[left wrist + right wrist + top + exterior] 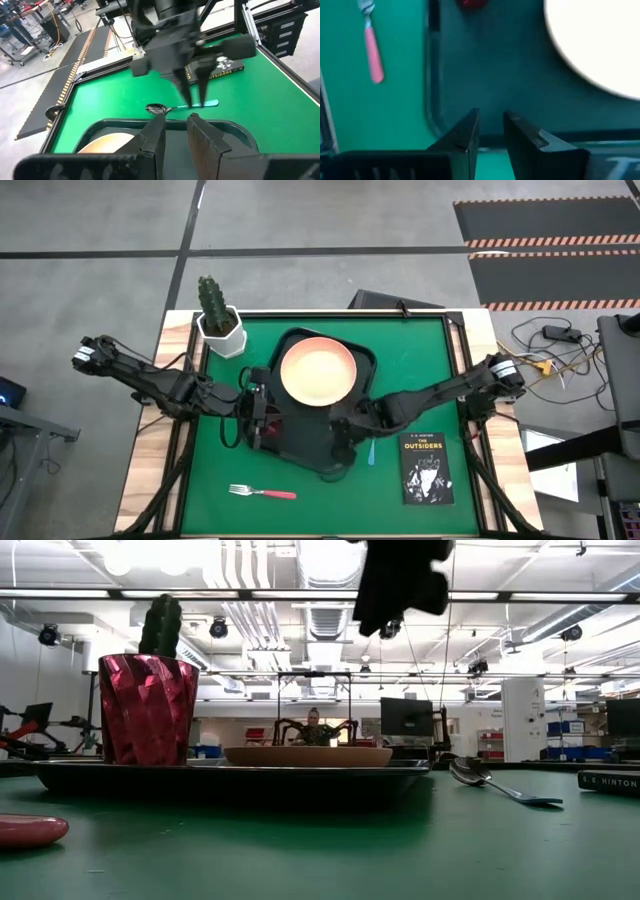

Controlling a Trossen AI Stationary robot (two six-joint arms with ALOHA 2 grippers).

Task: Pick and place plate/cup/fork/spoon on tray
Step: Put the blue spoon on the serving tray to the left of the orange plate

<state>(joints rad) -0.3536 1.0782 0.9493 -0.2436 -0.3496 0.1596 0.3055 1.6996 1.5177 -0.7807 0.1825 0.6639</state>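
The tray (366, 362) lay near the middle of the green desk (420, 350), and two of the task's things were in it. The plate (319, 373) sat flat in the tray's far half, nothing on it. The cup (147, 708) stood upright in the tray's left part, near the rim, with nothing visible inside it. In the high view the cup was hidden under the left arm.

The spoon (492, 782) lay on the desk just outside the tray's right rim, its bowl toward the far side and its teal handle toward the front. The fork (262, 492) lay on the desk near the front edge, left of centre and well apart from the tray, with its pink handle to the right.

The left tool (175, 131) hovered over the tray's left part, holding nothing, its fingers a narrow gap apart. The right tool (491, 131) hung over the tray's near right corner, close to the spoon, likewise released and holding nothing, fingers slightly parted.

A black book (427, 468) lay on the desk to the right of the spoon. A cactus in a white pot (218, 320) stood at the desk's far left corner.
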